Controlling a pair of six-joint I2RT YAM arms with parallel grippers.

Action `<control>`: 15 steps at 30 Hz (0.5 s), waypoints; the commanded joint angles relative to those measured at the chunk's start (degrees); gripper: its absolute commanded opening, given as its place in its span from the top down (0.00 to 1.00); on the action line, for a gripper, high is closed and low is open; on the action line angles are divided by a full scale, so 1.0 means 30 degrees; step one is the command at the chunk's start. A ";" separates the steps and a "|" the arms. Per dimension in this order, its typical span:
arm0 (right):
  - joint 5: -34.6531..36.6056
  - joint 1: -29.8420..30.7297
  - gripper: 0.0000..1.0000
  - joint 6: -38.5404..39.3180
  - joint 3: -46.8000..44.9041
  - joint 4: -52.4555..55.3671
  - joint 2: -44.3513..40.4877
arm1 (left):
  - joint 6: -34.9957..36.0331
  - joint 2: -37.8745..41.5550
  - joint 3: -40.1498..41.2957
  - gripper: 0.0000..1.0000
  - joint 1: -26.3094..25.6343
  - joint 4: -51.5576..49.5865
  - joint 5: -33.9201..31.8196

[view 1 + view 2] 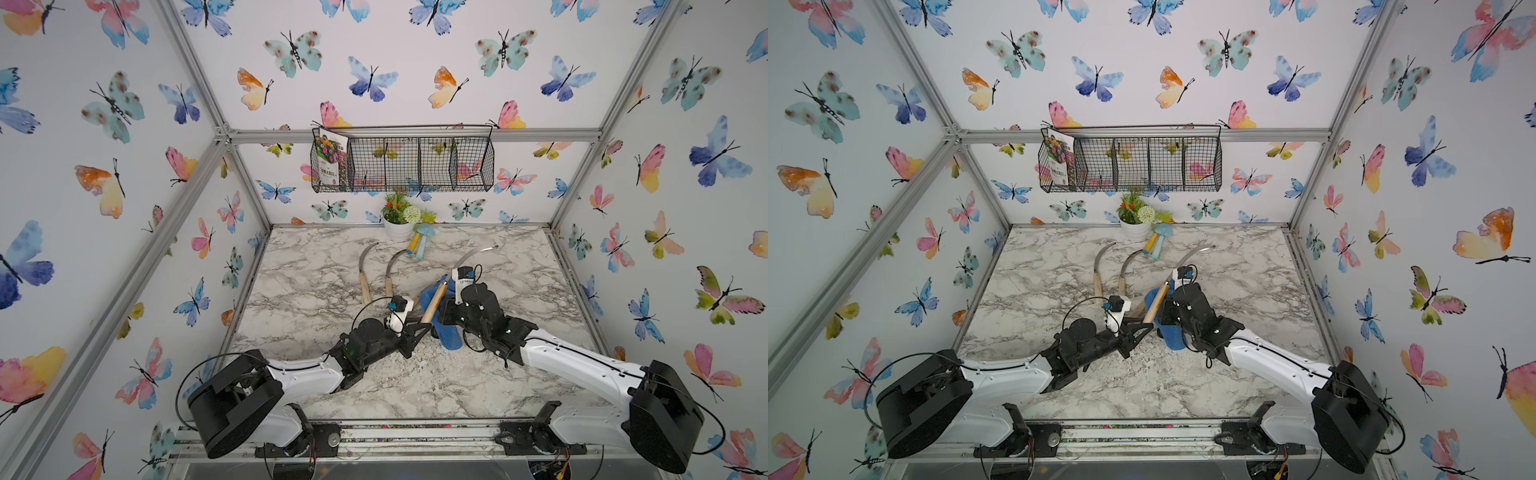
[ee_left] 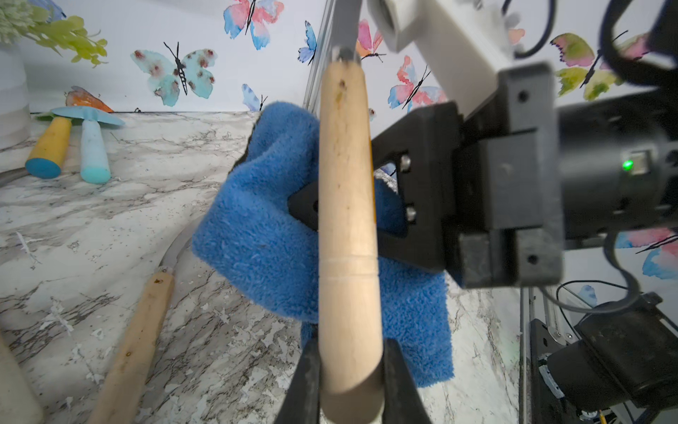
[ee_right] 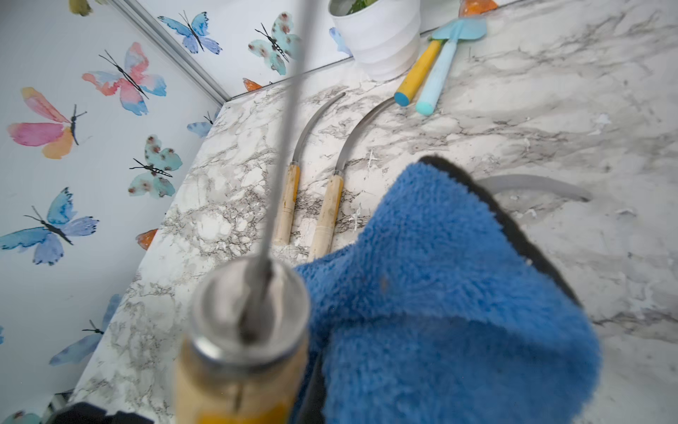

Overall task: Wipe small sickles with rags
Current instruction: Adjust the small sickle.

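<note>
open marble table on the right and up front. flat sickle and second flat sickle lie back-left. both arms bend inward and meet mid-table: left gripper clamps the raised sickle at its handle end, right gripper pinches the blue rag just beside that handle. the wall basket holds one packet in its left compartment.

A staged robot-lab booth: aluminium frame across the middle, butterfly-printed wall panels above, marble-patterned tabletop below.
</note>
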State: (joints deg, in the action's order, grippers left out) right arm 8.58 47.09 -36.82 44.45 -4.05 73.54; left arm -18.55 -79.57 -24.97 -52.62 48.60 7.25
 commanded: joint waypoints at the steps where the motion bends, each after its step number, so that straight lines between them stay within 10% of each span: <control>1: -0.0163 0.0821 0.98 0.0472 0.1032 -0.0673 0.0495 | 0.0528 -0.0792 -0.0545 1.00 -0.0624 -0.0376 0.1593; 15: -0.0251 0.1295 0.98 0.0594 0.0403 -0.0726 -0.0597 | 0.0616 -0.0865 -0.0762 1.00 -0.0624 -0.0959 0.0830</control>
State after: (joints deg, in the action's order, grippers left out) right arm 10.31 49.76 -35.31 45.47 -1.78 73.91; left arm -18.06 -81.73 -25.78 -53.43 46.35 7.18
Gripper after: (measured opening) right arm 0.086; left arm 0.189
